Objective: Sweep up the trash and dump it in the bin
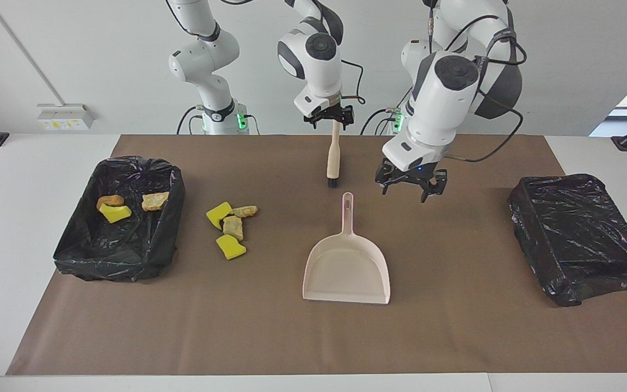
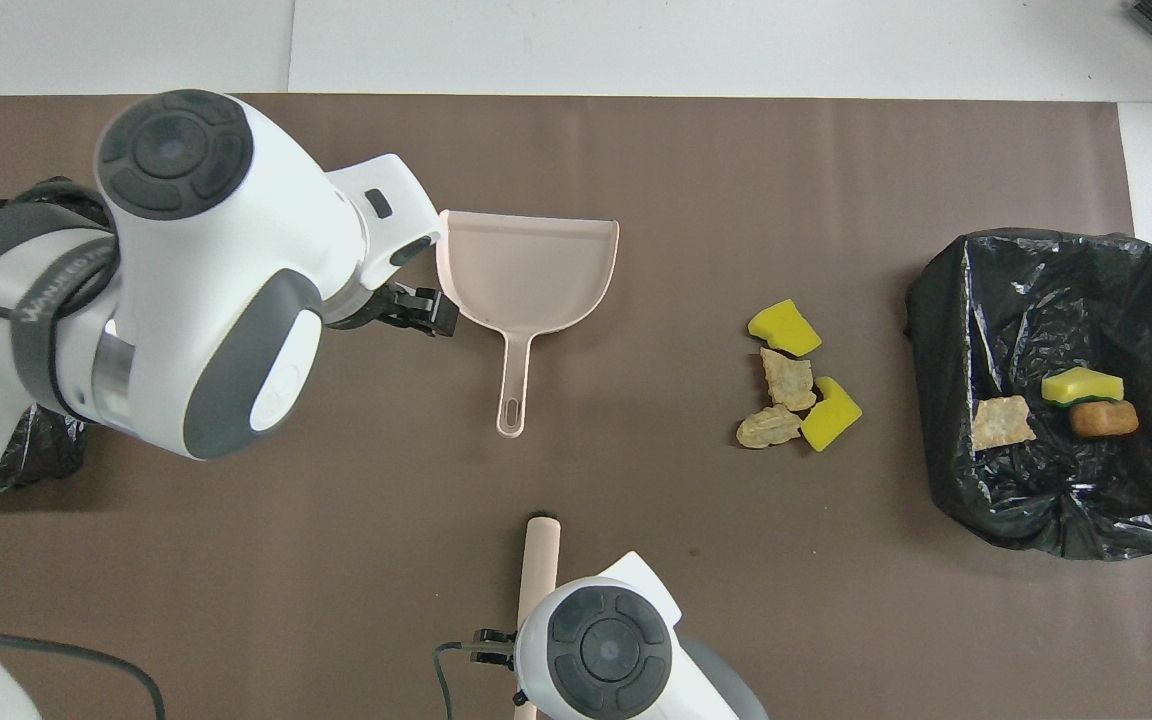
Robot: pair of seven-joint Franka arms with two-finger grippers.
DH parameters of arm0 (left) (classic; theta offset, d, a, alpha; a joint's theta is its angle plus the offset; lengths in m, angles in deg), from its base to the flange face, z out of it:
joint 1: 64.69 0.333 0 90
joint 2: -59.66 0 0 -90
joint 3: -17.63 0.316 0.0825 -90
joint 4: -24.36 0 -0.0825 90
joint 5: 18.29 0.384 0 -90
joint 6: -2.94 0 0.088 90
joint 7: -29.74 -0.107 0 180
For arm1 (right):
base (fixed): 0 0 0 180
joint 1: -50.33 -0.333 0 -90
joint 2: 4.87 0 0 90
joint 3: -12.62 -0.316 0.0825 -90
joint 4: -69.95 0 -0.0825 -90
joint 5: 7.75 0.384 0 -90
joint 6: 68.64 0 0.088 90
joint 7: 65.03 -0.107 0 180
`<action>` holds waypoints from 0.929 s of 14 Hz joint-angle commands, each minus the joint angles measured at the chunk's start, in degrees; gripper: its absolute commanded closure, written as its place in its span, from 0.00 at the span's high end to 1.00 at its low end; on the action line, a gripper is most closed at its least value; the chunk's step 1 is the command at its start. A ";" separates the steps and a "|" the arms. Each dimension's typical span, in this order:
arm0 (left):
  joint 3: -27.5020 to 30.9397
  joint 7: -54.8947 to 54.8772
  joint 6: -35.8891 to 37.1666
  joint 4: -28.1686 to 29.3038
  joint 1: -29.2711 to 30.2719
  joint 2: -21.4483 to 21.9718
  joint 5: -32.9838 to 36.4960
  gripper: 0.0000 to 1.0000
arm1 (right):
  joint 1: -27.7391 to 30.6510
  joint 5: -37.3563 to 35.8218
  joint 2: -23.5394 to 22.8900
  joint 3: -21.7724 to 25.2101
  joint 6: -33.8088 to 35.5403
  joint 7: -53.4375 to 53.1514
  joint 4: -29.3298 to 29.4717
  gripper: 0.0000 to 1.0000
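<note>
A: What is each hand doing?

B: The right hand (image 1: 333,115) is open around the handle of a wooden brush (image 1: 333,155), which points bristles-down toward the surface (image 1: 455,326). The left hand (image 1: 410,185) hovers with its fingers spread wide, holding nothing, at about two o'clock from the dustpan's handle in the facing view.

A: And the trash?

B: Four scraps (image 1: 230,228) lie in a cluster on the brown surface, at about nine o'clock from the dustpan (image 1: 346,267) in the facing view, between it and the bin (image 1: 123,256) at the right arm's end. Three more scraps (image 1: 128,206) already lie inside that bin. A second black-lined bin (image 1: 580,239) sits at the left arm's end.

A: What does one view add?

B: The facing view shows both hands clearly. In the overhead view the left arm's body covers its hand, only one finger (image 2: 426,310) peeks out beside the dustpan's rim, and the right hand is partly hidden below its arm.
</note>
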State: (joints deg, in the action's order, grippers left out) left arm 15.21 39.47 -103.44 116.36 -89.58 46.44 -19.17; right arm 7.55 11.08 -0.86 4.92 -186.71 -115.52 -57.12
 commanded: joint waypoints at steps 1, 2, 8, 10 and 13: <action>0.84 7.20 -8.73 7.74 -5.23 -0.05 0.79 1.00 | -3.43 3.31 0.48 0.24 -7.59 -2.49 -5.98 1.00; 0.75 9.06 -11.19 10.46 -6.82 -0.06 0.79 1.00 | -5.27 3.32 -1.01 0.33 -10.06 -3.11 -6.61 1.00; 0.75 9.17 -17.19 14.18 -8.95 -2.78 0.88 1.00 | -8.71 3.32 -2.17 0.33 -14.03 -6.28 -8.63 1.00; 0.84 9.34 -18.42 13.48 -9.03 -5.49 1.14 1.00 | -8.89 3.32 -2.26 0.33 -15.27 -6.37 -9.51 0.96; 0.93 9.69 -21.59 13.21 -8.60 -6.47 1.41 0.99 | -8.89 3.32 -2.17 0.33 -15.18 -6.37 -9.51 0.24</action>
State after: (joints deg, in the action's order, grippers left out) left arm 15.73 48.24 -123.26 129.60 -98.12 40.44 -19.10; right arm -1.05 13.37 -3.96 4.99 -200.29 -120.96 -65.40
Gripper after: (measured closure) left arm 0.000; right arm 0.119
